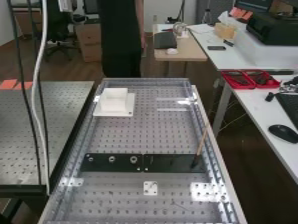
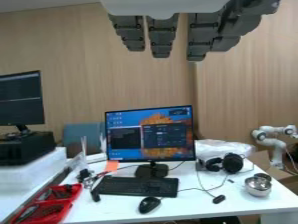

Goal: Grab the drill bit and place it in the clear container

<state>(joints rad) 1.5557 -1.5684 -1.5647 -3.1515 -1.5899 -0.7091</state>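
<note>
- High view: you see the perforated table (image 1: 143, 137), with a dark strip (image 1: 171, 163) lying across it.
- A thin tan rod (image 1: 201, 142) stands tilted at the strip's right end, lower tip on or just by the strip; you can't tell if it's the drill bit.
- Three small round metal pieces (image 1: 112, 159) sit in a row on the strip's left part.
- White block on a flat base (image 1: 115, 99), toward the far end, left side.
- Small pale plate (image 1: 150, 188) nearer you than the strip.
- Wrist view: your hand (image 2: 161, 37) hangs in from the top edge, fingers straight and open, apart from one another.
- You also get a monitor (image 2: 150, 134) on a white desk, keyboard (image 2: 136, 186) in front of it, mouse (image 2: 149, 204) near the keyboard, headphones (image 2: 232, 163) and a metal bowl (image 2: 258, 185) beside them, plus red trays (image 2: 45, 206).
</note>
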